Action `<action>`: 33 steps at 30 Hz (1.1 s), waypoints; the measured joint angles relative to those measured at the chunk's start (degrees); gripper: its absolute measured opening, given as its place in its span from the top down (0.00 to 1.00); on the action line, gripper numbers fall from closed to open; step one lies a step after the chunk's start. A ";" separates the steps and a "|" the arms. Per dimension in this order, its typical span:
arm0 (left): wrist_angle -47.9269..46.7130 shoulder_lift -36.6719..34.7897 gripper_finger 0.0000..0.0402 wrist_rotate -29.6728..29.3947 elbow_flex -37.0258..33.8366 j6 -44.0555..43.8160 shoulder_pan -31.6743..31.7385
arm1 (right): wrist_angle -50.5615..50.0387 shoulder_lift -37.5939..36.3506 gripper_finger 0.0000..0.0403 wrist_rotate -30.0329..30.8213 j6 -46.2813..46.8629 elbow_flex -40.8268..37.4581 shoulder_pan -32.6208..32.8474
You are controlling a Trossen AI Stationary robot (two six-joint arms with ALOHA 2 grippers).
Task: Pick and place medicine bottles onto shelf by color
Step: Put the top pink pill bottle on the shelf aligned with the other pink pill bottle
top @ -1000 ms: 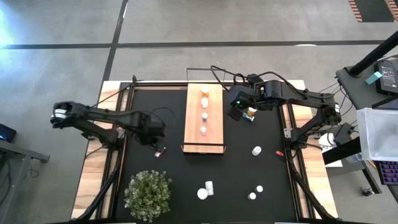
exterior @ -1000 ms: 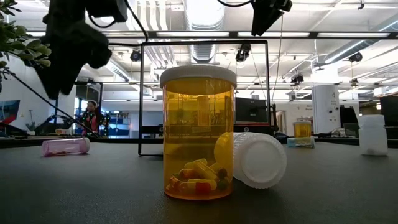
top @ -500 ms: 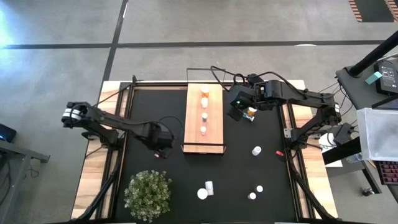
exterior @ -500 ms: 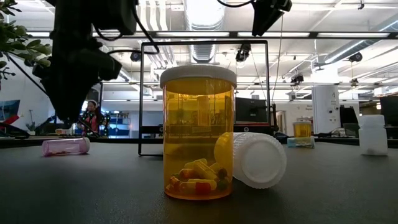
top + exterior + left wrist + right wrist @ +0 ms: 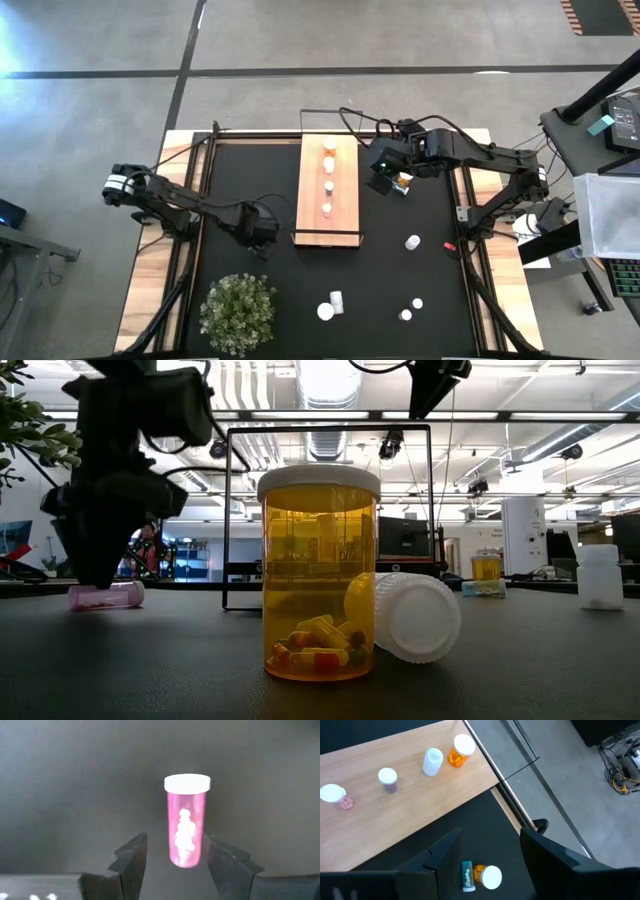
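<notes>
Now left gripper is hovering low over a pink pill bottle lying on its side on the black mat, fingers apart w/ the bottle's base between the tips, nothing clamped. Plenty of bare mat is showing round it; shelf is sitting off to the side. Right gripper is hanging off the shelf's far end, fingers spread, above an orange bottle w/ a small teal pill bottle touching it. Four bottles are standing along the shelf. No readable labels anywhere.

Bright overhead light, soft wrist blur
</notes>
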 joint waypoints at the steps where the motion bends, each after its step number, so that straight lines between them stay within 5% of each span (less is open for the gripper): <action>1: 0.33 0.07 0.55 0.00 -0.64 -0.62 0.00 | 0.03 0.00 0.51 0.00 0.01 0.00 0.00; 8: 1.76 0.03 0.59 -0.11 -3.38 -2.70 0.04 | 0.11 0.00 0.51 0.00 0.10 0.00 0.00; 17: 4.40 -0.34 0.83 -0.26 -3.41 -1.19 0.04 | 0.23 0.00 0.51 0.00 0.68 0.00 0.00; 33: 6.82 -9.25 0.78 -2.06 -3.38 -0.69 0.48 | 0.50 0.00 0.51 -0.02 0.52 0.00 0.00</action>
